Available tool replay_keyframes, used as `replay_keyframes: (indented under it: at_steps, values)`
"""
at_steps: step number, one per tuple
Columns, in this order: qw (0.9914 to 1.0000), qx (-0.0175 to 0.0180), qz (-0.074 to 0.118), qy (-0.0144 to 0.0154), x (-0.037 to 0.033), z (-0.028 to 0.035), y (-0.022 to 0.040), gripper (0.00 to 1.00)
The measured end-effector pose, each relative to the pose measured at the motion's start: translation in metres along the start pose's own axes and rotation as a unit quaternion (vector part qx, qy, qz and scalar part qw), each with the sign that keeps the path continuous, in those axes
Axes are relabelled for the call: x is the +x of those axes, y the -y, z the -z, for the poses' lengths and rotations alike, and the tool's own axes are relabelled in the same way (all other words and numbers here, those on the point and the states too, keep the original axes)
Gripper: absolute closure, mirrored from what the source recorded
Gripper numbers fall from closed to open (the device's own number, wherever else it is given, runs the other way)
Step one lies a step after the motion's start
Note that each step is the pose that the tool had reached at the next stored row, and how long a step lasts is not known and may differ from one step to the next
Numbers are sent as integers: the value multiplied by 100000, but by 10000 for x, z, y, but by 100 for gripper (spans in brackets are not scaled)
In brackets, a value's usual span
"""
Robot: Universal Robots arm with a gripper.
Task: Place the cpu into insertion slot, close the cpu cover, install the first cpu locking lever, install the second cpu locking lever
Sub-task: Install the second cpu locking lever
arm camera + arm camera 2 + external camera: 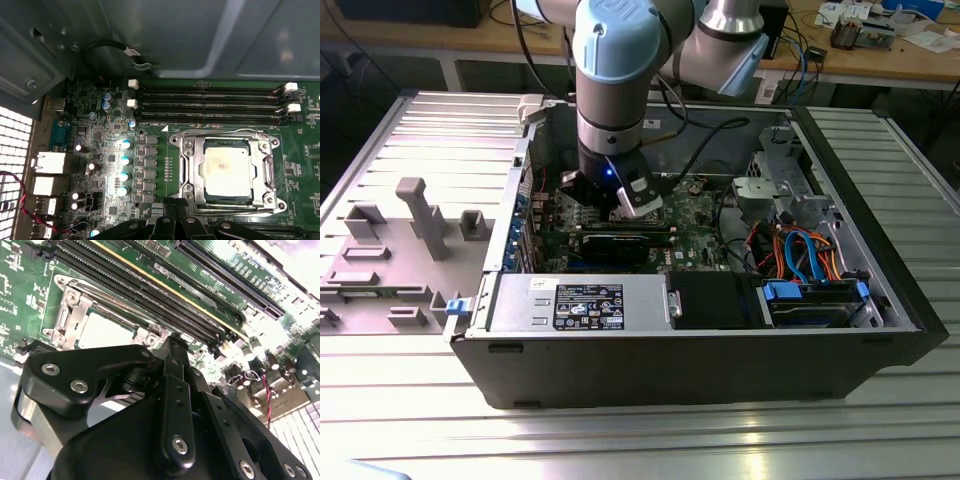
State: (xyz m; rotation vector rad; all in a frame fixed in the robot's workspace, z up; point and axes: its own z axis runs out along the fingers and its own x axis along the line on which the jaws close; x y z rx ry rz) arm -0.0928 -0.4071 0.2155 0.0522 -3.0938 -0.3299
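We have the open computer case (720, 330) lying on the ribbed metal counter (620, 440), and our arm reaches down into it over the green motherboard (300, 145), toward the exterior view's left half of the case. In the first wrist view the insertion slot (189, 165) sits on the board just beside the long black memory slots (210, 105), whose length runs parallel to the nearest edge of the socket. The cpu cover (262, 172) lies flat over the socket, and through its square window we see the cpu (225, 172) already seated, its pale metal top facing up. Thin lever wires run along the frame's edges; whether either is latched we cannot tell. Our hand (175, 342) hovers just above the board at the socket's edge that lies away from the memory slots, so the socket is directly ahead of the fingertips. The fingers (172, 390) look pressed together, with nothing between them.
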Motion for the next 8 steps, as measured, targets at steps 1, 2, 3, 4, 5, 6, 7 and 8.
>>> replay_keyframes:
  at_steps: [1,2,3,4,5,6,7,8]
  values:
    - [100000,-1,-5,-16,1,24,-5,89]
    - [100000,-15,-2,-14,0,26,-6,89]
    - [100000,-18,-3,-13,0,26,-6,89]
    - [100000,-13,-4,-20,1,27,-6,89]
    - [100000,-5,-6,-31,1,28,-6,89]
    - [100000,-2,-9,-39,1,28,-6,89]
    - [100000,-4,-10,-38,1,28,-6,89]
    - [100000,-3,-10,-41,1,28,-6,89]
